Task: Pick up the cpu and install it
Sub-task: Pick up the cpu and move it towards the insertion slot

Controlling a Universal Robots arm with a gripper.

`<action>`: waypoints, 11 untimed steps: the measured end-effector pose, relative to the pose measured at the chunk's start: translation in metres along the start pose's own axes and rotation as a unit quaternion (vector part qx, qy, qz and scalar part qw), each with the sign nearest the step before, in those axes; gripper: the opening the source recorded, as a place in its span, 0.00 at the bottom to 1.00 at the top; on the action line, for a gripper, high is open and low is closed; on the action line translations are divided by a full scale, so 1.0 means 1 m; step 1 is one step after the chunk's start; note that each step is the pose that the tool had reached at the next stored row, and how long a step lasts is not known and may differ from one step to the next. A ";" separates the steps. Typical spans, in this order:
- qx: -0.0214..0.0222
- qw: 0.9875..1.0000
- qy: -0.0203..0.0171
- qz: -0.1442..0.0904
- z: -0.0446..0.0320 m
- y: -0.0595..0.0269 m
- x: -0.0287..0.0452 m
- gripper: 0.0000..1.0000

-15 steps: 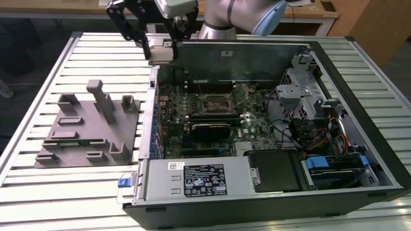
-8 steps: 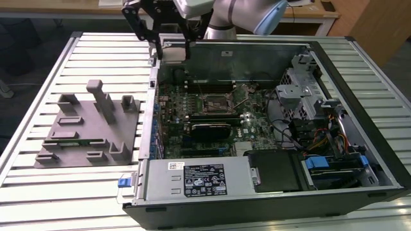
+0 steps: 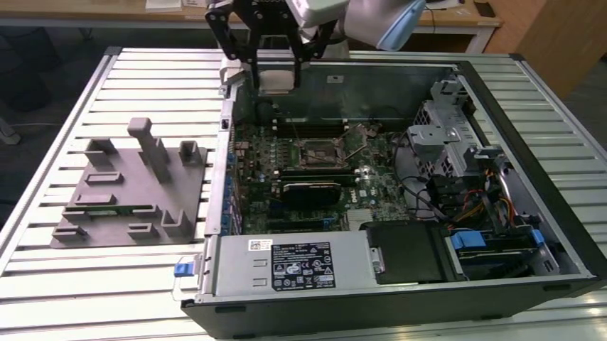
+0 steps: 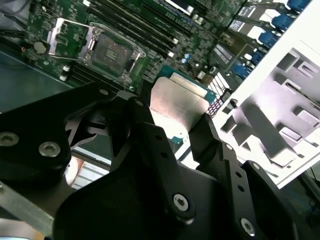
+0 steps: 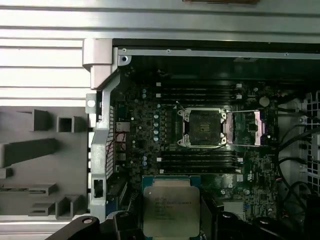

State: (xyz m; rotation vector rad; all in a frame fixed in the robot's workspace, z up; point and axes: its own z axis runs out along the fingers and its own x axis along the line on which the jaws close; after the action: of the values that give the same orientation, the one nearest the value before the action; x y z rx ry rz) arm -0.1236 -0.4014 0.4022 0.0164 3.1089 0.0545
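Note:
My gripper (image 3: 275, 62) is shut on the cpu (image 3: 274, 77), a flat square chip with a silvery-white top. It hangs above the far left corner of the open computer case (image 3: 531, 92) in the exterior view. In both wrist views the black fingers (image 4: 150, 145) clamp the cpu (image 4: 177, 102) by two opposite edges. Its metal lid and green border (image 5: 167, 207) show in the first wrist view. The motherboard socket (image 3: 320, 150) lies lower down in the case, with its metal latch frame swung open beside it (image 5: 247, 127). The socket (image 5: 202, 127) is bare inside.
A grey tray (image 3: 95, 220) with upright holders stands on the slatted table at the exterior view's left, with a thin green memory stick (image 3: 114, 209) in it. Inside the case are memory slots (image 5: 200, 162), a power supply (image 3: 284, 263), drive bays (image 3: 455, 142) and cables (image 3: 474, 206).

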 end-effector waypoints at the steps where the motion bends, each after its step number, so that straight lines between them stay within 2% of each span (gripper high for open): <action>1: 0.000 1.000 0.000 0.000 0.0001 0.0000 -0.0030 0.54; 11: 0.000 1.000 0.000 0.000 0.0010 0.0003 -0.0325 0.54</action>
State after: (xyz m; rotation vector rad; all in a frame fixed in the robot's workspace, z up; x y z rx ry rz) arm -0.0911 -0.4014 0.4022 0.0163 3.1089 0.0545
